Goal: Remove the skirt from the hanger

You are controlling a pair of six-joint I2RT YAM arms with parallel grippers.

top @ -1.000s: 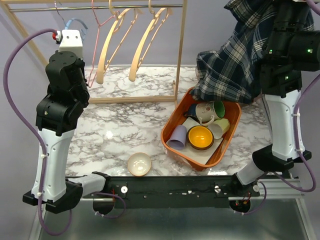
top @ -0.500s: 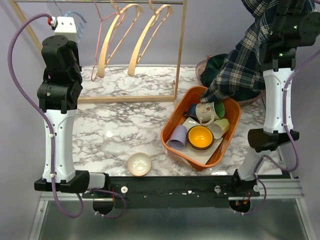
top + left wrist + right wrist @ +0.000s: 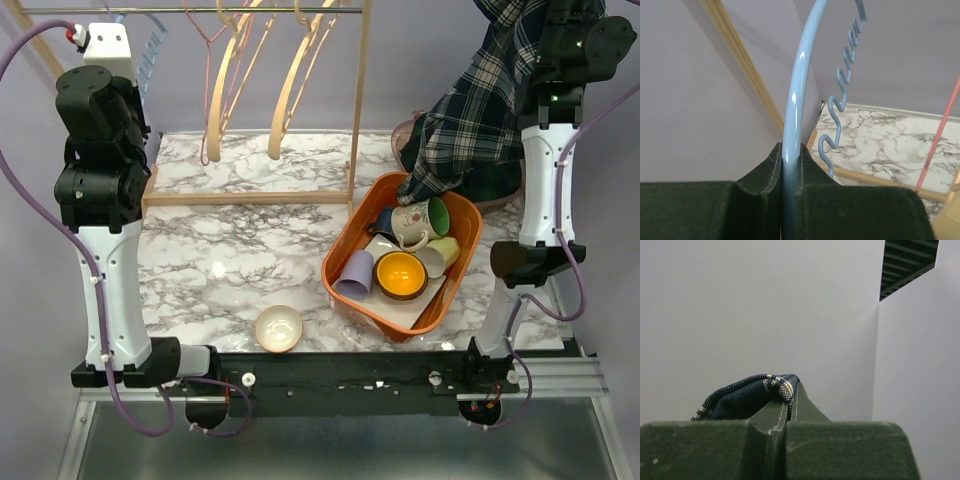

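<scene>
The dark blue plaid skirt (image 3: 470, 120) hangs in the air at the far right, its lower edge just above the back of the orange tray. My right gripper (image 3: 790, 396) is shut on a fold of the skirt (image 3: 747, 396); in the top view its fingers are hidden at the top edge. The light blue wire hanger (image 3: 792, 105) is bare and pinched between my left gripper's (image 3: 791, 150) shut jaws. It also shows in the top view (image 3: 152, 60) at the far left, beside the raised left arm (image 3: 95, 120).
A wooden clothes rack (image 3: 250, 198) at the back holds two wooden hangers (image 3: 290, 90) and a pink wire hanger (image 3: 215, 90). An orange tray (image 3: 345, 235) of several cups sits centre right. A white bowl (image 3: 279, 327) sits near the front edge.
The left arm has risen and the right arm has come down. The right gripper has lowered the skirt a little. The left gripper has carried the blue hanger up and to the left.
</scene>
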